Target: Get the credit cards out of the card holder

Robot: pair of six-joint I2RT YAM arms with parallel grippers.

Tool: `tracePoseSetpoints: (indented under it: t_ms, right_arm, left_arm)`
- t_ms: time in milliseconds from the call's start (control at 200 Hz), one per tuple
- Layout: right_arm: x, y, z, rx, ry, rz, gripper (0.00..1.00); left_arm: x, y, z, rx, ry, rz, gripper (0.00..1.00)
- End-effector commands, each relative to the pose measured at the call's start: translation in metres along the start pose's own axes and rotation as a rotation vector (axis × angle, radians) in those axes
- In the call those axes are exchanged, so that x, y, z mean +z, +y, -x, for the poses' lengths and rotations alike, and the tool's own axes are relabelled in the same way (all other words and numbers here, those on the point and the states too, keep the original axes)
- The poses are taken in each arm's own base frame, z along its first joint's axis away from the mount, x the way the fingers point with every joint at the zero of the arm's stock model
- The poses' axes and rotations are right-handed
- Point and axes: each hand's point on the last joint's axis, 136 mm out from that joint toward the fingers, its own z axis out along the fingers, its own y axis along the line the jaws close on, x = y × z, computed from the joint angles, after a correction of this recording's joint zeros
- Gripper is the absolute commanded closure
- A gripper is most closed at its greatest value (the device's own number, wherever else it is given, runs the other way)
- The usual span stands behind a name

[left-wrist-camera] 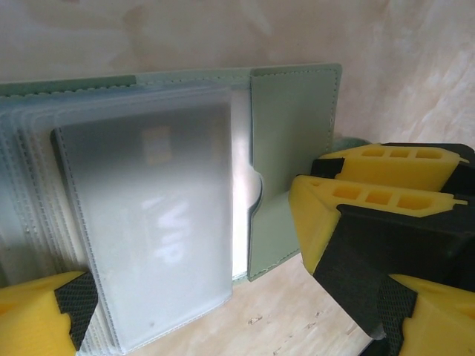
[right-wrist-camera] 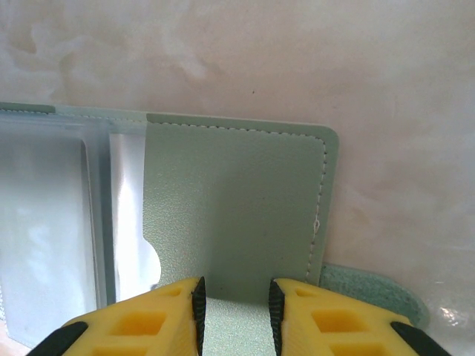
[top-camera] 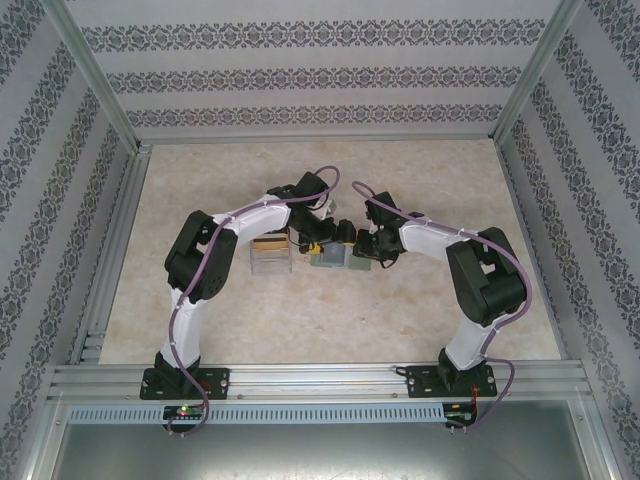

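**Figure.** The small grey-green bifold card holder of soft material is shown lying open at mid-counter, just right of a clear plastic box, on the pale marbled counter.

**Progress.** No removal is judged to have been made. One credit card is made out faintly through the frosted top sleeve, lodged inside. No card is seen lying loose beside the holder. The whole extraction is therefore left.

**Grippers.** The left gripper is held over the sleeve stack, its jaws spread wide with nothing gripped. The right gripper is set over the middle of the stitched green pocket panel with its jaws narrow. Whether the panel is pinched or merely pressed cannot be told.

**Edges and room.** Which sleeve edge is open cannot be told. Bare counter is left on the far and near sides of the holder. Room is tight to the left, where the box stands, and to the right, where the right gripper is near the left one.
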Motion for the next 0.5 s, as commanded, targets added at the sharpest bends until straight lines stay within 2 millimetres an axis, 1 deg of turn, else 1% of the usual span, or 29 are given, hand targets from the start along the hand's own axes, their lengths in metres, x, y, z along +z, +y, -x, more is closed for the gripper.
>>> tracePoseSetpoints:
  t_ms: [0, 495]
  right_arm:
    - [0.01, -0.007, -0.016, 0.017, 0.049, -0.017, 0.68]
    - [0.01, -0.006, -0.018, 0.015, 0.052, -0.015, 0.68]
  left_arm:
    - [0.015, -0.004, -0.01, -0.013, 0.039, -0.047, 0.0]
    - [0.014, -0.024, -0.007, -0.011, 0.038, -0.153, 0.0]
